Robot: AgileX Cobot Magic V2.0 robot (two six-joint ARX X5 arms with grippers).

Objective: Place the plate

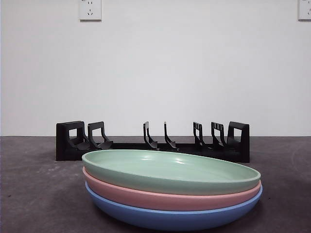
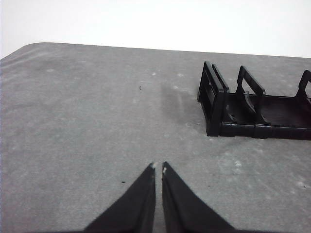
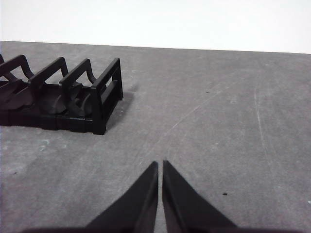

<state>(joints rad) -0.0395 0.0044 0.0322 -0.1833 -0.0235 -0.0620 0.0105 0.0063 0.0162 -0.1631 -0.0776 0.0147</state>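
Plates sit in a stack of three at the near edge of the desk (image 1: pixel 29 194) in the front view: a green plate (image 1: pixel 170 170) on top, a pink plate (image 1: pixel 165 198) under it and a blue plate (image 1: pixel 170 216) at the bottom, each nested in the one below. Behind the stack, apart from it, a black dish rack (image 1: pixel 153 143) lies lengthwise across the desk with its upright dividers holding nothing; two wall sockets (image 1: pixel 90 9) show high on the white wall. In the left wrist view, the left hand (image 2: pixel 158 167) hangs over bare grey desk, its jaws together, with one end of the rack near it. In the right wrist view, the right hand (image 3: pixel 159 164) also has its jaws together over bare desk, with the rack's other end nearby.
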